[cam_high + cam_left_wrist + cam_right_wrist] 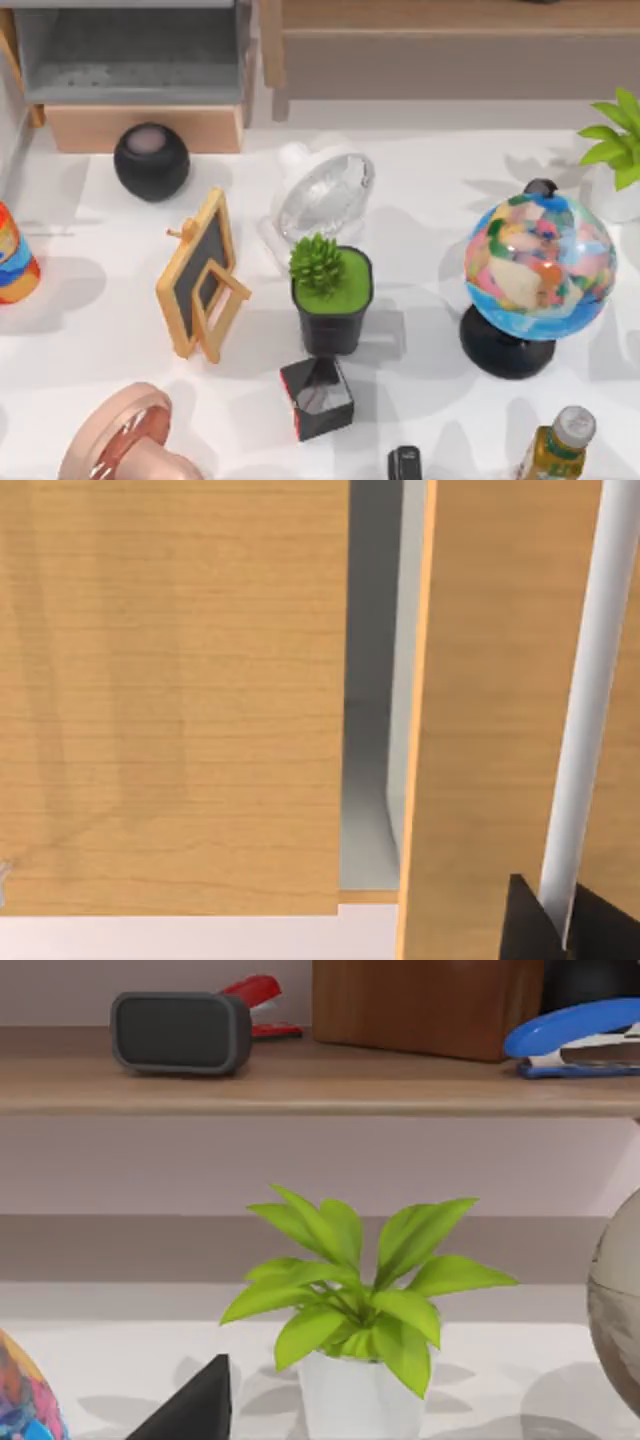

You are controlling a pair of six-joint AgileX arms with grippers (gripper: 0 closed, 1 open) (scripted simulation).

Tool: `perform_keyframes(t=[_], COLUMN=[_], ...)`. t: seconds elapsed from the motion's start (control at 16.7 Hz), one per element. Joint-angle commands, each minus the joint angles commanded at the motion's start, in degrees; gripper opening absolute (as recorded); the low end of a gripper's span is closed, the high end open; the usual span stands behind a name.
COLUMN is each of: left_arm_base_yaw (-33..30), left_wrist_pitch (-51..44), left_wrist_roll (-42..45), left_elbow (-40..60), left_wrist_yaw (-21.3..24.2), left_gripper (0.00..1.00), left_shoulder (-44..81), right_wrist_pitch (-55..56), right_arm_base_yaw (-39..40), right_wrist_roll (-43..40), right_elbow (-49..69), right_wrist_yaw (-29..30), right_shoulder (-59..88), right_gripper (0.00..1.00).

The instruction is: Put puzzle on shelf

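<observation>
The top view looks down on the white table [440, 180]. The shelf [440, 15] is at the back right, its long axis running left to right along the rear edge, with the taupe panel [450, 65] below the board. A grey cubby [130, 50] stands at the back left. In front of these are a black round speaker [150, 160], a small chalkboard easel [205, 275], a white fan [325, 190], a black plant pot [332, 320] with a spiky green plant, a globe [540, 265] and a bottle [555, 445]. A black cube with a red edge [316, 398] sits just in front of the pot.

My right wrist view faces the shelf [300, 1085] from low down and shows what stands on it: a dark grey box speaker [180, 1032], a red stapler [258, 995], a brown wooden box [425, 1005] and a blue stapler [575, 1040]. Below the board a leafy plant in a white pot [350, 1400] stands on the table. A dark tip of my right gripper [195, 1410] juts in.

My left wrist view sits close against light wooden panels [170, 700] with a grey gap [370, 680] between them. My left gripper [525, 925] shows as a dark corner.

I cannot tell whether either gripper is open or closed. I also cannot tell where the puzzle is or which way it points.
</observation>
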Motion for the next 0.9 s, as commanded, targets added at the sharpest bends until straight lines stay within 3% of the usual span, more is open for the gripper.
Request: perform_keyframes(t=[0.24,0.48,0.9], left_arm_base_yaw=[4.2,4.8,4.8], left_wrist_pitch=[4.1,4.6,4.6], left_wrist_roll=[0.2,0.2,0.2], left_elbow=[-7.5,-8.1,-8.1], left_wrist_yaw=[4.2,4.7,4.7], left_gripper=[0.00,0.00,0.53], left_shoulder=[-2.9,-3.2,-3.2], right_wrist_pitch=[0.0,0.0,0.0], right_arm_base_yaw=[0.0,0.0,0.0], right_wrist_roll=[0.0,0.0,0.0], right_elbow=[0.0,0.0,0.0], right_wrist_yaw=[0.0,0.0,0.0], right_shoulder=[0.0,0.0,0.0], right_gripper=[1.00,1.00,1.00])
